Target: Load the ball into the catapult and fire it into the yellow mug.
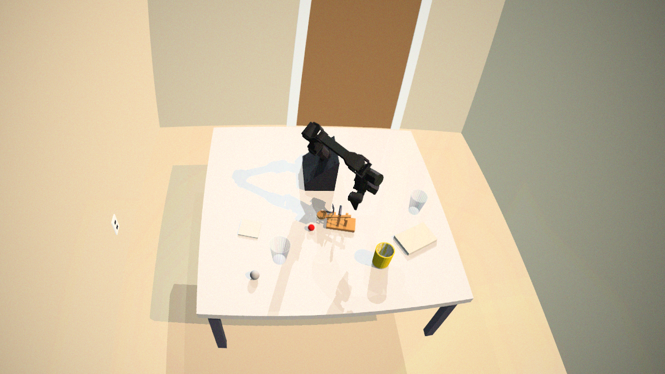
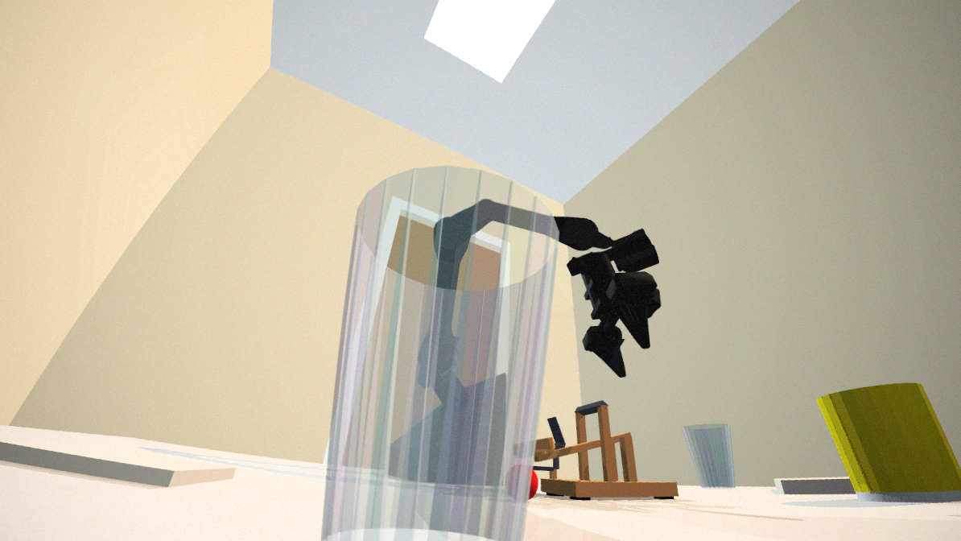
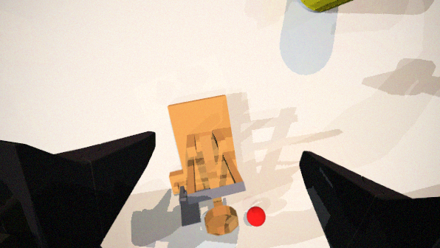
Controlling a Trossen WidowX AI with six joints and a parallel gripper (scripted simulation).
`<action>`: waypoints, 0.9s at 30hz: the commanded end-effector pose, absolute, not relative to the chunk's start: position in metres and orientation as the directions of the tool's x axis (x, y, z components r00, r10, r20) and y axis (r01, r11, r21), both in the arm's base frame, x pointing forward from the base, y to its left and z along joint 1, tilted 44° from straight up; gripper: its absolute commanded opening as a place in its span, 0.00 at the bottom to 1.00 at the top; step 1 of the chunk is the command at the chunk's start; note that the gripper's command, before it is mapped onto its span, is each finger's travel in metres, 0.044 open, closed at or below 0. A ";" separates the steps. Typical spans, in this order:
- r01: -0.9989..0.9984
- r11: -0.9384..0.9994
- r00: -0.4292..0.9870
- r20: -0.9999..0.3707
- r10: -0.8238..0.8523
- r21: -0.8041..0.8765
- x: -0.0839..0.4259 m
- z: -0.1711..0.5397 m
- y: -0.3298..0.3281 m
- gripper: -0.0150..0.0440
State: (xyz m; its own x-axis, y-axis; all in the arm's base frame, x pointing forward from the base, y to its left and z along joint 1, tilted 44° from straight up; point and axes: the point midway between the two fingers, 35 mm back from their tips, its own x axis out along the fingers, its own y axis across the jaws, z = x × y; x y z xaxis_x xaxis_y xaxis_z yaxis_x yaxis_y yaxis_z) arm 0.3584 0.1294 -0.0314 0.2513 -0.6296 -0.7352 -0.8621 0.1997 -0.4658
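On the pale tabletop [image 1: 297,292], red ball [image 1: 311,227] [image 2: 531,482] [image 3: 255,216] and catapult [image 1: 341,223] [image 2: 608,488] [image 3: 201,116] below the wide-open, unladen hand [image 1: 355,199] [image 2: 637,362] [image 3: 229,148].

The arm [image 1: 342,151] [image 2: 584,232] looks matte black, with chunky joints and seemingly wedge-shaped, pointed fingertips [image 2: 615,359].

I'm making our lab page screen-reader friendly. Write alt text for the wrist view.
The open, empty gripper frames a wooden catapult and, beside its cup, a red ball; part of a yellow mug shows at the top edge.
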 end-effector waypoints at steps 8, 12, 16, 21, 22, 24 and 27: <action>-0.980 0.117 0.039 -0.730 -0.682 -0.161 0.351 -0.041 0.081 1.00; -0.980 0.117 0.039 -0.730 -0.682 -0.161 0.351 -0.041 0.081 1.00; -0.980 0.117 0.039 -0.730 -0.682 -0.161 0.352 -0.049 0.074 1.00; -0.980 0.117 0.039 -0.729 -0.683 -0.162 0.353 -0.076 0.049 1.00; -0.980 0.117 0.039 -0.729 -0.683 -0.162 0.353 -0.076 0.049 1.00; -0.980 0.117 0.039 -0.729 -0.683 -0.162 0.353 -0.076 0.049 1.00; -0.980 0.117 0.039 -0.729 -0.683 -0.162 0.353 -0.076 0.048 1.00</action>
